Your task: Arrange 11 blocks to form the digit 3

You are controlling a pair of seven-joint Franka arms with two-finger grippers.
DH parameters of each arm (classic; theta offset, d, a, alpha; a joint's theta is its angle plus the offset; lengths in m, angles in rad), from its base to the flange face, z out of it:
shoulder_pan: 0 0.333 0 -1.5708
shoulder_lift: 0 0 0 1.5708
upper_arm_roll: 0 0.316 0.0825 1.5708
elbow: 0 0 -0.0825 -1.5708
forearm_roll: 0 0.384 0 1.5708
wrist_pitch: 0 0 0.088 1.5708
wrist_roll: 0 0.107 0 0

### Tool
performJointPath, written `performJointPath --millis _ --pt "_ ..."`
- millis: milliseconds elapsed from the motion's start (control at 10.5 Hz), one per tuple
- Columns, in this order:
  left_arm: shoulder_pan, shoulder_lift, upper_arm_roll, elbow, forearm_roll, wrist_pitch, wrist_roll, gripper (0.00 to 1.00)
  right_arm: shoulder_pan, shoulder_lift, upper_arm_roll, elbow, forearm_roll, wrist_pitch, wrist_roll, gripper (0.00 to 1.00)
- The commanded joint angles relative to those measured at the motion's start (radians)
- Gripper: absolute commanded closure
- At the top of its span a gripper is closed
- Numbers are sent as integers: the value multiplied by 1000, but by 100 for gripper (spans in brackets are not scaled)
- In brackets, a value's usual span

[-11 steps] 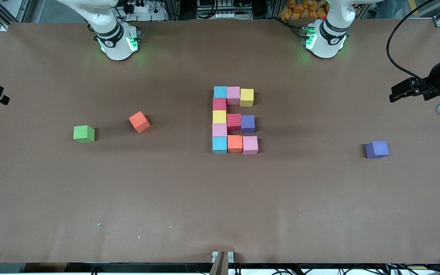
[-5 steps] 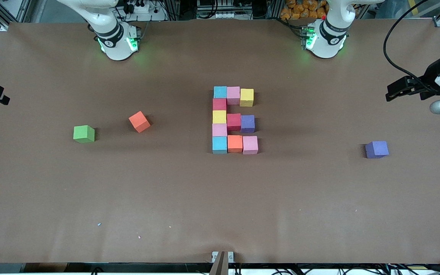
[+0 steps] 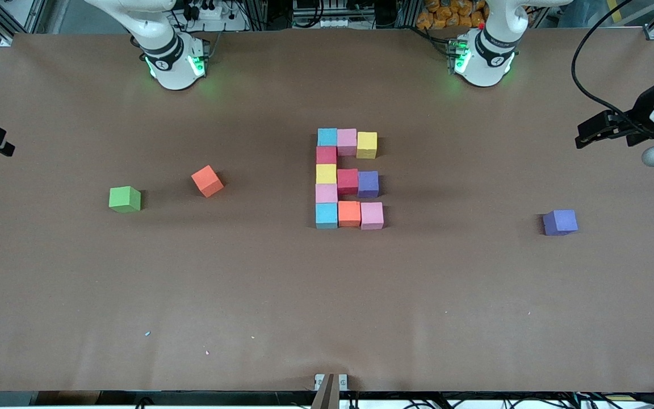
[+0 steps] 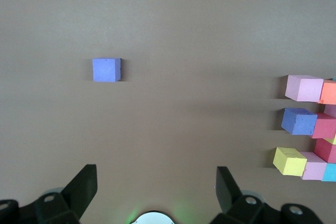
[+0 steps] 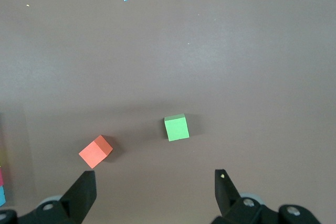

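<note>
Eleven touching blocks [image 3: 348, 178] form the digit 3 [image 3: 327, 177] mid-table — E-shaped — flat, multicoloured.

**Figure at mid-frame, three cubes apart**

In the front view the digit 3 [image 3: 348, 179] sits on the bench [image 3: 327, 295] just above the middle of the frame: a straight column of touching blocks with three short bars running off it toward the left arm's end. One loose block [image 3: 560, 222] lies at the right of the frame, well apart from the figure. Another block [image 3: 207, 181] lies left of centre, and the lone cube [image 3: 125, 199] lies near it, closer to the frame's left edge and slightly lower.
</note>
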Motion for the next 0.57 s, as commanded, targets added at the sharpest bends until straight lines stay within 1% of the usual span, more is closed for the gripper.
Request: performJointPath --millis 0,476 --pt "-13 -22 16 -14 14 -11 0 0 -17 7 15 14 12 -4 -16 0" --pt "-18 -7 11 -3 20 -9 0 0 -1 9 16 13 5 -4 -16 0"
